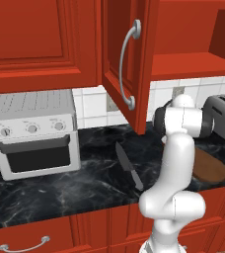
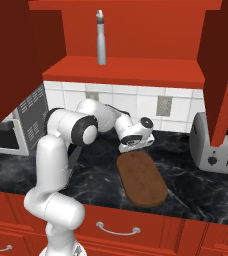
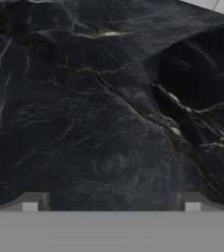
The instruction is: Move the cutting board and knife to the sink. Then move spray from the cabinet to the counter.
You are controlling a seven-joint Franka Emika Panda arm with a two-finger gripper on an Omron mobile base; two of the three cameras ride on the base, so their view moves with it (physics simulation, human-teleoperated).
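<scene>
**Hovering at the far end of the board, claw wide and empty**

Hanging low over the counter (image 2: 196, 185), my claw (image 2: 131, 145) has its fingers spread as wide as they go, with nothing between them. From the hand view I look down on bare black marble; both fingertips (image 3: 31, 203) stand far apart at the bottom edge and no part of any task thing lies between them.

The cutting board (image 2: 142, 179) lies flat on the counter just in front of me, toward the counter's front edge. In the right base view my claw sits right at the board's far rounded end, the one nearest the wall, and I cannot tell whether I am over it or just past it. The board's long axis runs from that end away from the backsplash and slightly to the right. To take it, I judge I must come back toward the front edge and straddle its narrow width, across the long axis rather than along it.

The knife (image 1: 129, 166) lies on the marble to the left of my arm, apart from the board, blade pointing toward the wall. The spray (image 2: 101, 38) stands upright on the shelf of the open cabinet (image 2: 136, 70), above me.
</scene>
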